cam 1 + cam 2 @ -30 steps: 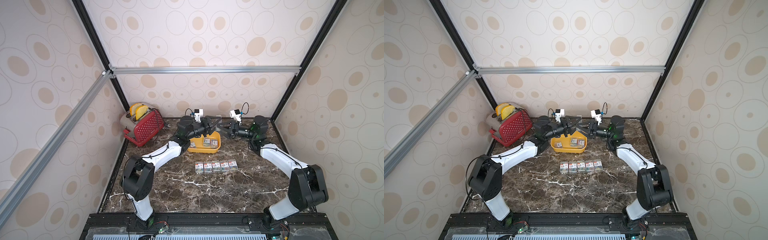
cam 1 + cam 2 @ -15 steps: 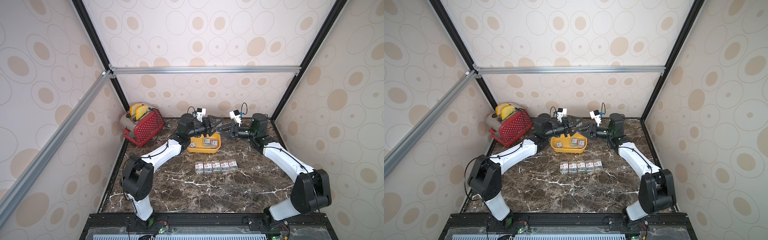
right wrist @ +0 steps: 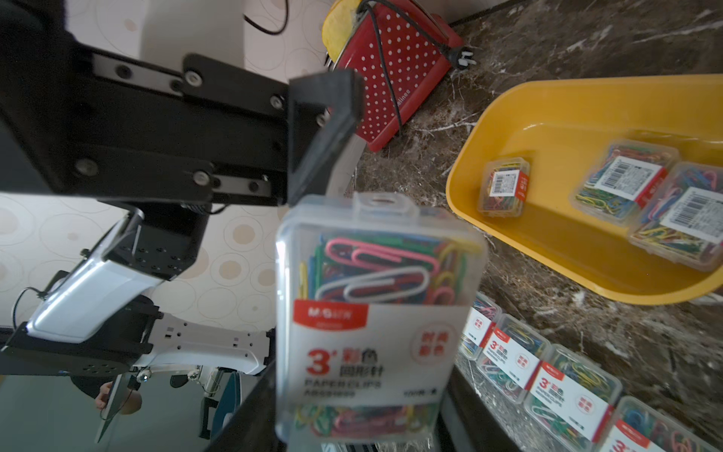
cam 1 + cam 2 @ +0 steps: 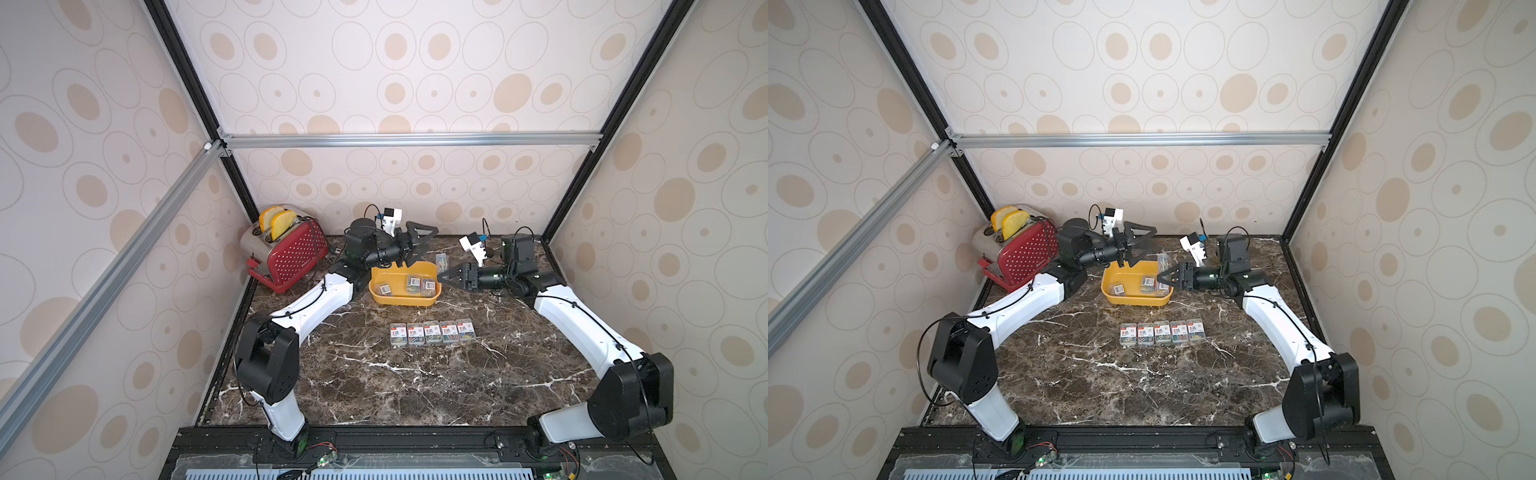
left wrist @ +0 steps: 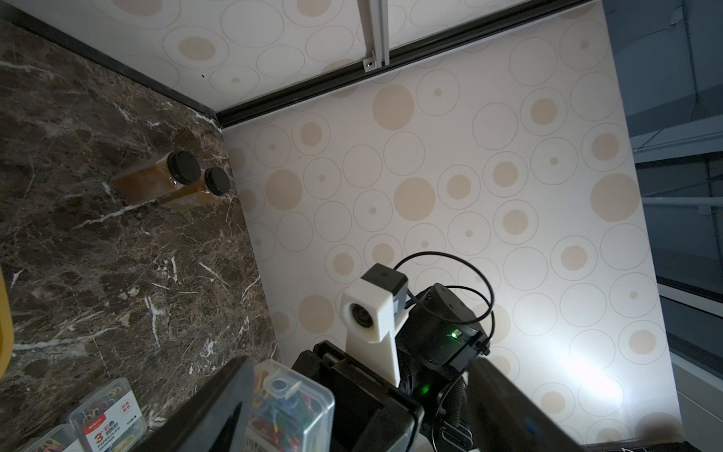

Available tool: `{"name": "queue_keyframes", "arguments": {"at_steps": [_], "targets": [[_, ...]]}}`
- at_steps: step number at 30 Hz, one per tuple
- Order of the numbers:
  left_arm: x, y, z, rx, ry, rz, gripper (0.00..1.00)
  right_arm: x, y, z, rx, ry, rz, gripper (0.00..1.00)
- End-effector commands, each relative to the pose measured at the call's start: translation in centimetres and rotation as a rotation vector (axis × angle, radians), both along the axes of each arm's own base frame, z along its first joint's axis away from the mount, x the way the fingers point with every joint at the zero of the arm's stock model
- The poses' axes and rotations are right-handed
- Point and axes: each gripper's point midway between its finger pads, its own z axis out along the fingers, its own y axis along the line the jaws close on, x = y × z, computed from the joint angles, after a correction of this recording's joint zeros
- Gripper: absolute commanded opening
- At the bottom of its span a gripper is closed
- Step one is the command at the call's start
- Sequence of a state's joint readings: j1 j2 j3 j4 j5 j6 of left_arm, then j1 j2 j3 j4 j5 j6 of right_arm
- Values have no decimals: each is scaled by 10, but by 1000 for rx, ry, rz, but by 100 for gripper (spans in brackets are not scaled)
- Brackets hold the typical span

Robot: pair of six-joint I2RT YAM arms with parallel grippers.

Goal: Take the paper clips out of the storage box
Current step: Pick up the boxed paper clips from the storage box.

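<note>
Your left tool (image 4: 426, 243) now stands wide and empty (just let go); right tool (image 4: 442, 277), half-closed, alone grips the clip box (image 3: 379, 297), clear of the tub (image 4: 399, 300).

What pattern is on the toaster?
The toaster is red with white dots, clearest in the right wrist view.

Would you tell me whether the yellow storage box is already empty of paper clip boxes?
No, the right wrist view shows three paper clip boxes lying inside the storage box.
</note>
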State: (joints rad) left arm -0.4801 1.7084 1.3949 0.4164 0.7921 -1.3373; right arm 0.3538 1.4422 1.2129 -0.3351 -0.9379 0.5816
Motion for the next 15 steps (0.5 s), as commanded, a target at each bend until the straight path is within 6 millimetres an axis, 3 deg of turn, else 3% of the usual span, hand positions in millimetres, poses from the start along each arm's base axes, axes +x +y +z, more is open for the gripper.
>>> {"name": "queue_keyframes", "arguments": {"at_steps": [1,8,15], "targets": [[-10,13,41,-12,-114,-2,88,-9,-9,0,-82,-78,10,29],[-12,20,16,113,-76,-11,88,-19,-21,-23,-248,-190,30,25],[-16,12,-29,217,15,-72,87,-33,-18,-46,-465,-365,103,25]]}}
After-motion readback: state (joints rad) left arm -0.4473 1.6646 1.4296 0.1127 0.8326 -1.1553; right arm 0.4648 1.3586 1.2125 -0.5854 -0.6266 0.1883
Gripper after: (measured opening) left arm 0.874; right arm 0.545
